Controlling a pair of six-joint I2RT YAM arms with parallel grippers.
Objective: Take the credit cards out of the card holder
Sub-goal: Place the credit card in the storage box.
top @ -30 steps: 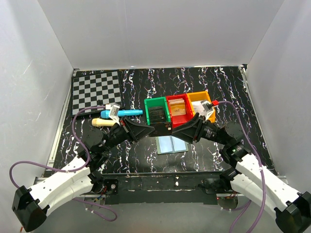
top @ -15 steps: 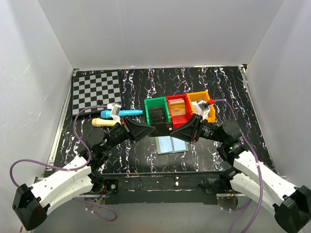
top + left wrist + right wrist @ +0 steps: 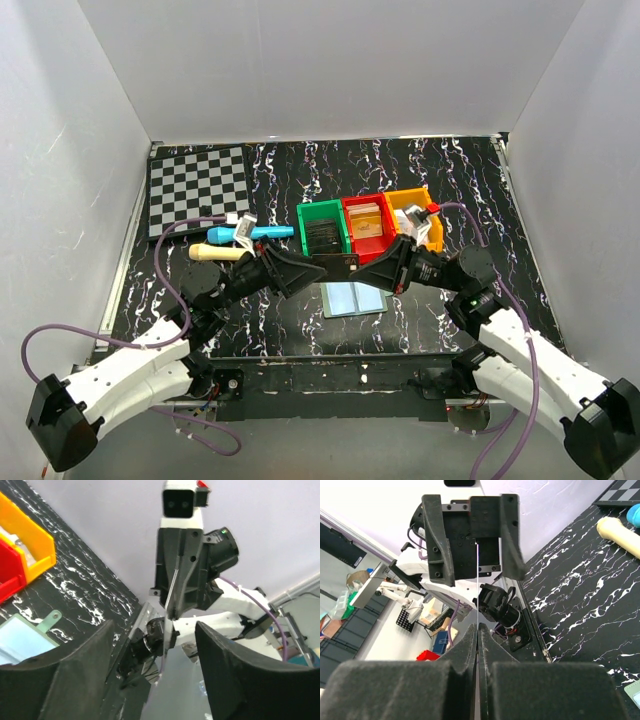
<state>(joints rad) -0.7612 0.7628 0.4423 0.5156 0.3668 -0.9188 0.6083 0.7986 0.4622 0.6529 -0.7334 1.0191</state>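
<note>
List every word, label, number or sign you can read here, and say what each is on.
No text can be read in any view.
Card: any print is too small to read from above, and it is edge-on in both wrist views.
Card holder: plain pale panels, no lettering visible.
Checkerboard: squares only, no writing.
</note>
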